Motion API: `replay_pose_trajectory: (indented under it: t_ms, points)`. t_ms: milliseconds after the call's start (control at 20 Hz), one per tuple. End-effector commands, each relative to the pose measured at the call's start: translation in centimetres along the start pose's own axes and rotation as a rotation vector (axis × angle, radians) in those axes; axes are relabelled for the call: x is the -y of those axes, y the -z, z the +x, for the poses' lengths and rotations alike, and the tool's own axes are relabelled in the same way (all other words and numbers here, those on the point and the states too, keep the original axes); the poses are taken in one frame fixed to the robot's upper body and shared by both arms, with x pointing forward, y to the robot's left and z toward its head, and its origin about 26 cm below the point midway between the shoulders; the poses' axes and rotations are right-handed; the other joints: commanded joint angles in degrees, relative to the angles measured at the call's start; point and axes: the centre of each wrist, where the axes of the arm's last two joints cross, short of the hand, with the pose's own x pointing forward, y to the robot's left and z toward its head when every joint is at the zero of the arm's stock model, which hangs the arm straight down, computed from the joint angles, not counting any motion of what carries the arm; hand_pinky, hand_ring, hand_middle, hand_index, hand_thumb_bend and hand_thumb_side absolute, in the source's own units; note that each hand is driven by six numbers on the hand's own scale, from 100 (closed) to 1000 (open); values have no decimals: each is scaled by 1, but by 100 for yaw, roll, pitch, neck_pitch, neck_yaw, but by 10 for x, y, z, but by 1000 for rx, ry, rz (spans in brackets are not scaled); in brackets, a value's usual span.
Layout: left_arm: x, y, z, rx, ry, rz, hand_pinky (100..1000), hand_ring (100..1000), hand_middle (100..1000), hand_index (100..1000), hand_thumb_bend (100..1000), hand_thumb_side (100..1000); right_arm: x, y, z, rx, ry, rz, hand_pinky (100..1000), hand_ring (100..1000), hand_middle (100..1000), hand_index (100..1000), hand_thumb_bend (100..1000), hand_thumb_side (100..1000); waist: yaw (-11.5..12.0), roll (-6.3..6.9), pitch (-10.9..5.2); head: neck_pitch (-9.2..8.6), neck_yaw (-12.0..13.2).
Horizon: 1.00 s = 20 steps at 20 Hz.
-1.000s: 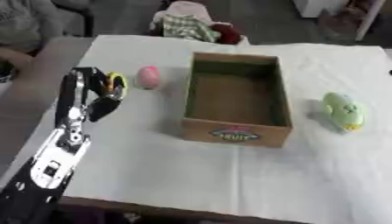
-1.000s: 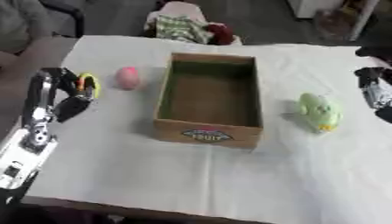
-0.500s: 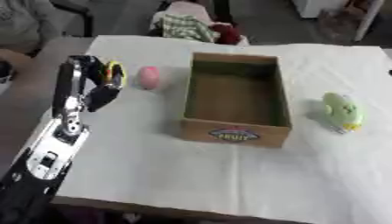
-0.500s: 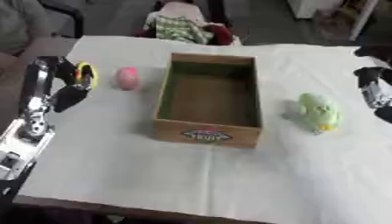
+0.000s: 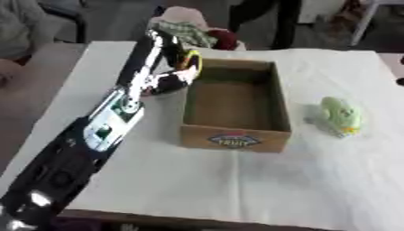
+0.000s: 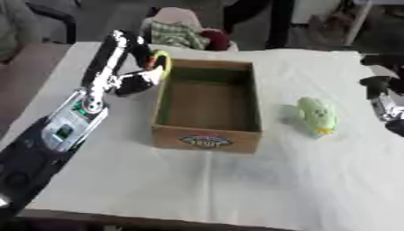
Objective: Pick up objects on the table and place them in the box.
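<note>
Box (image 5: 235, 108) sits open; left hand (image 5: 175, 72) covers something, its fingers' state unclear.

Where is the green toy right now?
The green toy lies on the white table, on the robot's right side of the cardboard box, apart from it. The right robot hand shows further right, at the edge of the right eye view.

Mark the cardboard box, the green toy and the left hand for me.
cardboard box (image 5: 234, 137): left eye view, on its near outer wall by the label.
green toy (image 5: 341, 115): left eye view, middle of its body.
left hand (image 6: 139, 82): right eye view, on the hand beside the box's left wall.
</note>
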Motion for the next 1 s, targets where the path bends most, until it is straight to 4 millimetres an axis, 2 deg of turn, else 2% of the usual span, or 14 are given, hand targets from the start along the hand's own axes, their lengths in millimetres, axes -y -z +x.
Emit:
replay_pose_trajectory:
  t_ms: [50,200,300,400,650,850,1000]
  points:
    - [8,21,11,30,41,-50,594,413,329,457,297,136,6,8,10,40,-20,7,730,923,749,796,100,311,-15,-7,-49,-75,2]
    - [15,42,22,26,69,-94,606,451,386,536,452,146,6,9,12,47,-21,6,730,924,749,796,100,311,-14,-5,-9,-124,-11]
    - [20,52,25,15,84,-130,611,466,405,559,496,149,7,9,12,48,-21,5,730,924,749,796,100,311,-15,-5,4,-138,-15]
    - [26,56,20,8,98,-168,617,477,422,577,524,154,7,9,12,49,-20,4,730,924,749,795,100,311,-25,-6,7,-139,-12]
    - [37,61,-2,-22,120,-269,630,503,455,612,669,166,6,8,11,43,-18,2,730,925,748,795,100,310,-27,-13,5,-142,-25]
    - [28,62,-31,-63,114,-237,633,509,463,622,691,172,7,6,10,36,-19,-2,730,926,748,795,100,309,-8,-7,-2,-151,-44]
    - [2,64,-44,-91,99,-134,636,515,469,625,674,156,7,5,9,28,-21,-2,730,927,748,794,100,309,26,12,-11,-161,-64]
